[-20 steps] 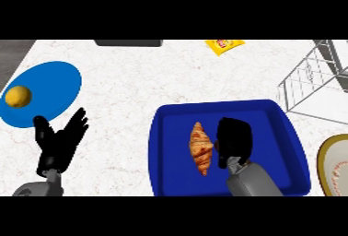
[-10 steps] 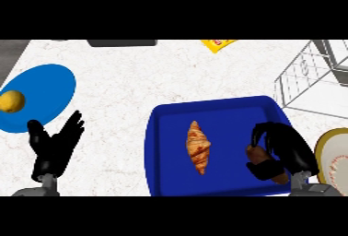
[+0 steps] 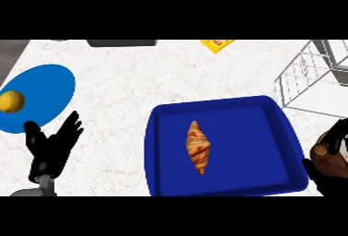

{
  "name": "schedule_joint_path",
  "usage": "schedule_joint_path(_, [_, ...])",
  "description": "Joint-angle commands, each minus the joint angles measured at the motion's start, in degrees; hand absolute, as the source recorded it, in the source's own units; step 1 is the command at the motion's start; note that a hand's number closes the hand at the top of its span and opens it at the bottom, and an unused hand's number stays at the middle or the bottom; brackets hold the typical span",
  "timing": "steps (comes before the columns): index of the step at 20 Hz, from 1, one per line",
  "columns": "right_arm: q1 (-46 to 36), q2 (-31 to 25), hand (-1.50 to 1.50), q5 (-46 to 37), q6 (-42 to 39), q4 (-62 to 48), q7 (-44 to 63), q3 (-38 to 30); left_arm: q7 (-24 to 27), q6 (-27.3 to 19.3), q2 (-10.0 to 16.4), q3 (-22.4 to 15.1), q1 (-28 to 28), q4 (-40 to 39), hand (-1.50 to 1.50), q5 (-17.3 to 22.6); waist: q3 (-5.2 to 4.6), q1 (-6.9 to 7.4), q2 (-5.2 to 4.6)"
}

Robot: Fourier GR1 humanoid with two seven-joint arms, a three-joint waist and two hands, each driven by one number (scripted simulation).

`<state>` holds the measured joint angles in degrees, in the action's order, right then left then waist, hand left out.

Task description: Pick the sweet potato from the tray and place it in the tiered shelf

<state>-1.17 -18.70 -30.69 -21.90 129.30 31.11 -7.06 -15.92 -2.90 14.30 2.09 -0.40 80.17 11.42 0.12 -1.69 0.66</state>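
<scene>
A blue tray lies at the middle right of the counter with a croissant on it. Just past the tray's right rim, my right hand is curled round a brown sweet potato, which it partly hides at the view's right edge. The wire tiered shelf stands at the far right, beyond the tray's back corner. My left hand rests open on the left, fingers up, holding nothing.
A blue plate with a yellow fruit on it lies at the left. A yellow packet and a dark object sit along the counter's far edge.
My right hand has moved from over the tray's middle to beyond its right rim, with the sweet potato in it. The left hand has stayed put.
</scene>
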Motion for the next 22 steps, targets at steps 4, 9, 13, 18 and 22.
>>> schedule_joint_path(4, [-12.09, -7.99, 1.50, 15.78, -7.76, 6.08, 15.99, -18.21, 2.45, 2.02, -0.63, -0.18, 1.20, -3.02, 0.00, -0.23, -0.23, 1.14, -0.42])
schedule_joint_path(9, [-22.92, -18.18, 1.50, 25.34, -10.57, -3.16, 21.46, -26.37, 2.18, 3.15, -0.35, 0.74, 0.72, -3.11, 0.00, 0.55, -0.22, 1.64, -0.47])
schedule_joint_path(13, [-30.29, -25.89, 1.50, 28.22, -10.07, -13.91, 23.45, -28.91, -0.46, 1.07, -1.99, -1.07, -2.45, -3.00, 0.00, -1.25, -0.21, 1.80, -0.59])
schedule_joint_path(18, [-33.15, -29.82, 1.50, 23.78, -7.24, -25.78, 14.91, -27.70, -1.97, -0.19, -2.53, -1.12, -3.87, -2.51, 0.00, -2.49, -0.14, 2.11, -0.78])
schedule_joint_path(22, [-38.25, -33.49, 1.50, 20.75, -6.06, -35.67, 11.83, -23.12, -5.61, -0.17, -2.19, -2.34, -0.09, 4.81, 0.00, -2.55, -0.12, 2.92, -0.77])
